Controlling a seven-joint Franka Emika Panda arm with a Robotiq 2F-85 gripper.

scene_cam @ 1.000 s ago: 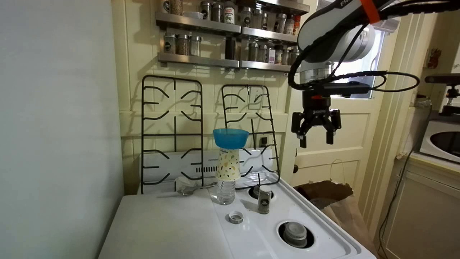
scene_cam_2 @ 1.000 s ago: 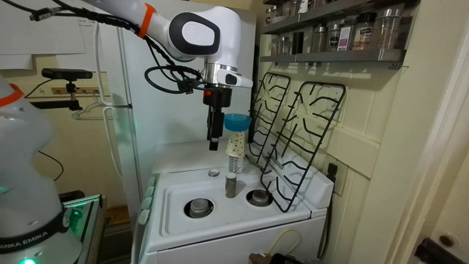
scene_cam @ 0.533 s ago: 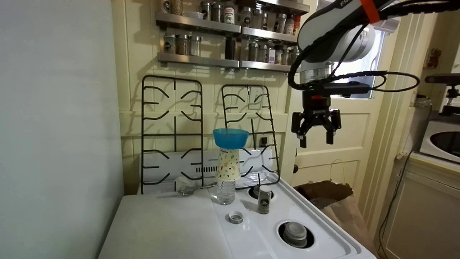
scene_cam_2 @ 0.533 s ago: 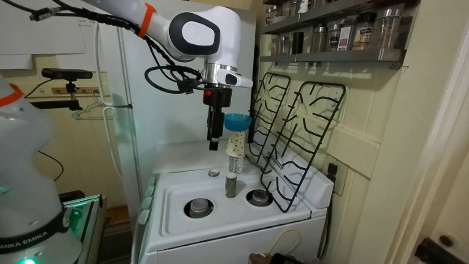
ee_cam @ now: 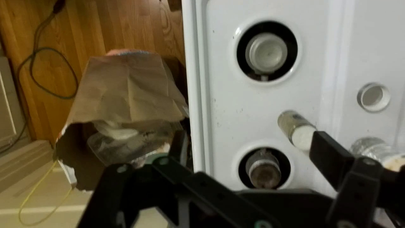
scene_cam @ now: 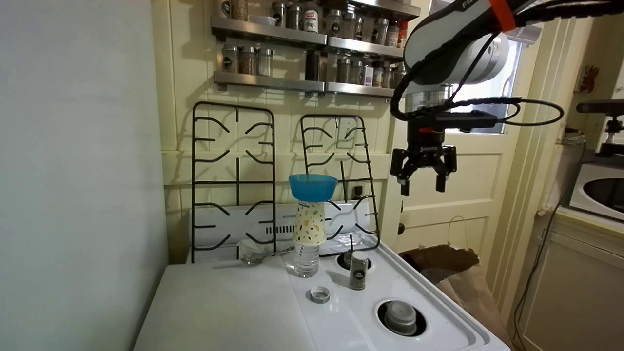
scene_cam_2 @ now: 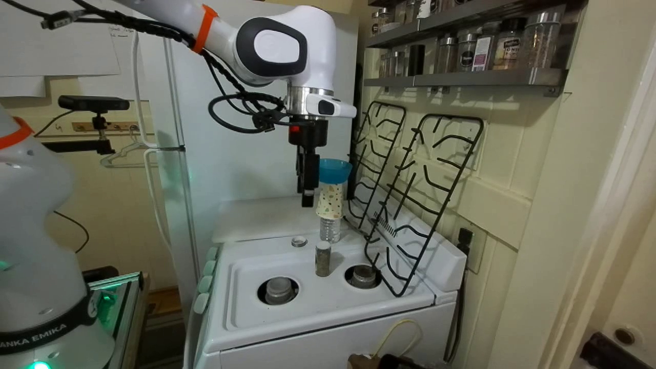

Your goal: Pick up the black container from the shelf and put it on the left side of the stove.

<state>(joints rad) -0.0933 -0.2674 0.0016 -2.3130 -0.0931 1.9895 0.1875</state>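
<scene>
White enamel covers the bottom of an exterior view, the flat top of the stove (scene_cam: 343,319), with a grey burner cap (scene_cam: 400,314) at lower right. Up and left of it lies a small ring-shaped lid (scene_cam: 320,299); a white-topped spice shaker (scene_cam: 358,277) stands behind that, and below the frame's centre a clear plastic bottle (scene_cam: 307,265) carries an upturned speckled cup (scene_cam: 310,224) and a blue bowl (scene_cam: 313,189). Right of centre hangs the Robotiq gripper (scene_cam: 422,187), pointing down, jaws wide and nothing between them. Black wire grates (scene_cam: 238,182) lean back toward the cream wall (scene_cam: 287,131). Farthest off, across the top of the frame, is the two-tier spice rack (scene_cam: 270,82); the black container (scene_cam: 312,67) stands upright on its lower tier, left of the join.

What would worry me first is that bottle stack: it looks top-heavy, and a low swing toward the rack might tip it. The grates, only propped as far as I can judge, could slide if knocked. Up at the rack, a gripper pointing straight down would probably hit the upper tier before reaching the container, so I'd expect it must tip level; spread that wide, it might also shove nearby jars (scene_cam: 343,70) over the edge.

Against half a second ago, the gripper sits slightly higher in both exterior views and seems a little nearer the wall; its spread looks the same, and the container and everything on the stove have stayed put.
</scene>
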